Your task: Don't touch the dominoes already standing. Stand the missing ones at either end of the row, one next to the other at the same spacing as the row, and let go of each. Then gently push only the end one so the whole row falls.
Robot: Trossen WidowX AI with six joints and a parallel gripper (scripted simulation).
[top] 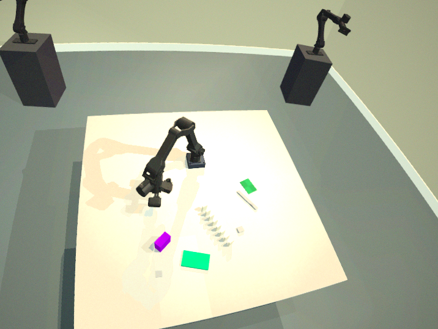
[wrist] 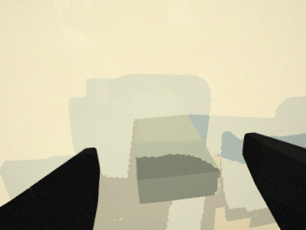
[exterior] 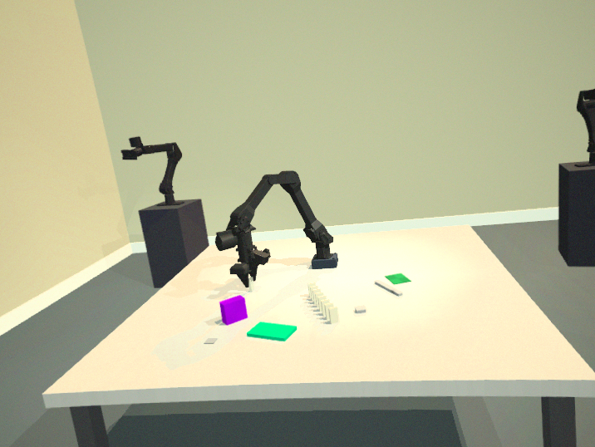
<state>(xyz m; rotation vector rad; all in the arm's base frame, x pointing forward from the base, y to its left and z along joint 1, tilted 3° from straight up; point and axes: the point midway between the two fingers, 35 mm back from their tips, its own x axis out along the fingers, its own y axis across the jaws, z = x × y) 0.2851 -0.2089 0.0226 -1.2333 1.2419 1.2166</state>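
A row of several cream dominoes (top: 220,234) (exterior: 333,314) stands in the middle of the table, running diagonally in the top view. A single pale domino (exterior: 250,285) (wrist: 163,130) stands apart from the row, under the arm. My gripper (exterior: 250,281) (wrist: 173,150) is open around this domino, pointing down, with its fingers partly closed. The wrist view shows a gap on each side between domino and finger. In the top view the arm hides the fingertips and most of this domino.
A purple block (top: 162,241) (exterior: 233,310) stands in front of the gripper. A teal slab (top: 195,260) (exterior: 272,331) and grey tile (top: 158,273) (exterior: 210,341) lie nearer the front. Right of the row are a small block (top: 240,230) (exterior: 359,310), a bar (top: 246,200) (exterior: 388,287) and a green square (top: 248,186) (exterior: 397,278).
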